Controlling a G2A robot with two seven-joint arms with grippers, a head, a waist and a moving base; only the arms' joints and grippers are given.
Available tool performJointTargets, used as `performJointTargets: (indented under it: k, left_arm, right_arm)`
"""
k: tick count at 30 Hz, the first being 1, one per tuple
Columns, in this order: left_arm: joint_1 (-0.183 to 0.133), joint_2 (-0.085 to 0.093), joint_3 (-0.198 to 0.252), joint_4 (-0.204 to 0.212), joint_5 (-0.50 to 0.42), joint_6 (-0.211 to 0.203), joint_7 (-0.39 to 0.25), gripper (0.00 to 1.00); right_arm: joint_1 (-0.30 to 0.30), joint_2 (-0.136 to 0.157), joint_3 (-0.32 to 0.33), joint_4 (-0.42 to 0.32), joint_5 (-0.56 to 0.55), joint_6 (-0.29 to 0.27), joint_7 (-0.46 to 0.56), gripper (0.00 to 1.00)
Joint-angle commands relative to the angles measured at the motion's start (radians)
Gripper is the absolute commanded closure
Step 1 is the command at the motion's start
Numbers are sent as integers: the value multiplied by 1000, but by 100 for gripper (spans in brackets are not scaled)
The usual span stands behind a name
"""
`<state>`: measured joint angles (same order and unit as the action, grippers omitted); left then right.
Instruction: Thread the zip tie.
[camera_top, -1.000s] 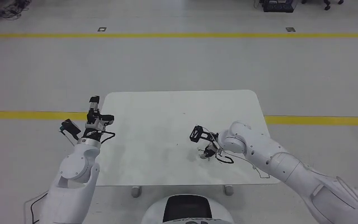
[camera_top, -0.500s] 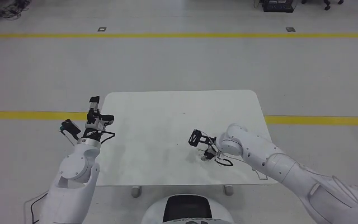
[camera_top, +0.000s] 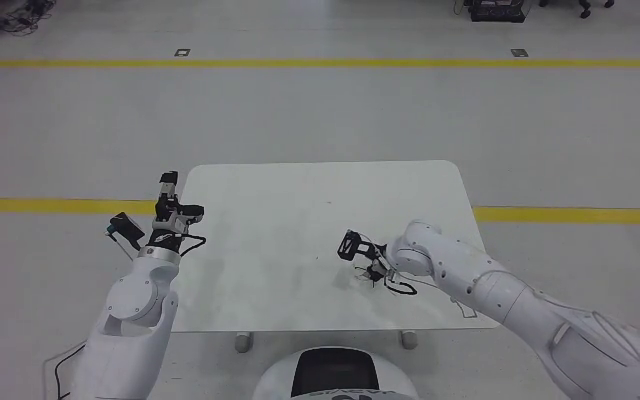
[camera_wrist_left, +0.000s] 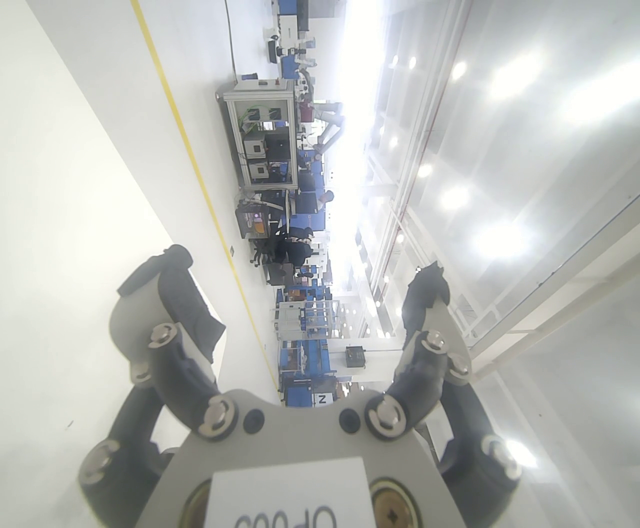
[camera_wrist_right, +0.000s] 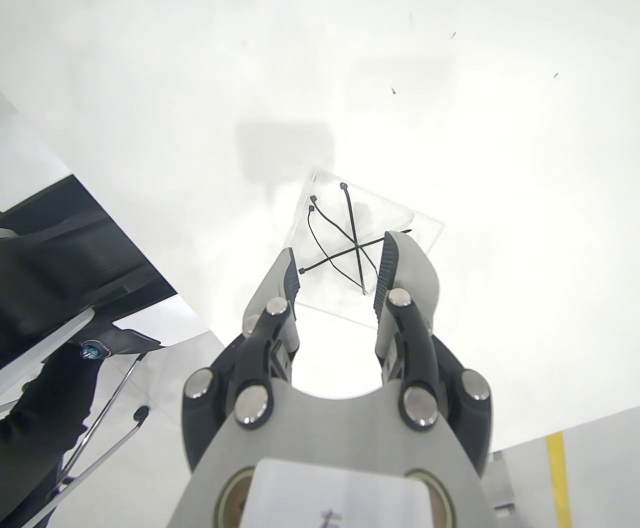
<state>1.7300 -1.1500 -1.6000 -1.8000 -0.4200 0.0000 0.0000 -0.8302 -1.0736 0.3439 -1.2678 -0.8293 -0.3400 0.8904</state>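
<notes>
From above, a white, round-cornered bench (camera_top: 300, 195) stands on a pale floor (camera_top: 320, 110) crossed by yellow lines (camera_top: 300, 63). The left hand (camera_top: 179, 197) sits at the bench's 9 o'clock edge, the right hand (camera_top: 374, 276) just to the lower right of the bench's middle. The left wrist camera shows its hand spread wide, holding nothing. The right wrist camera shows fingers apart and empty over thin black zip ties (camera_wrist_right: 334, 231) crossed in a clear square tray (camera_wrist_right: 425, 222).
</notes>
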Motion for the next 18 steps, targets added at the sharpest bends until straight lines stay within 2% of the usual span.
performJointTargets:
  k: [1,8,18]
  left_arm:
    - [0,0,0,0,0,0,0,0]
    - [0,0,0,0,0,0,0,0]
    - [0,0,0,0,0,0,0,0]
  right_arm:
    - [4,-5,-6,11,4,0,-1,66]
    - [19,-23,-36,51,14,0,-12,71]
    - [51,-47,-100,84,36,0,9,67]
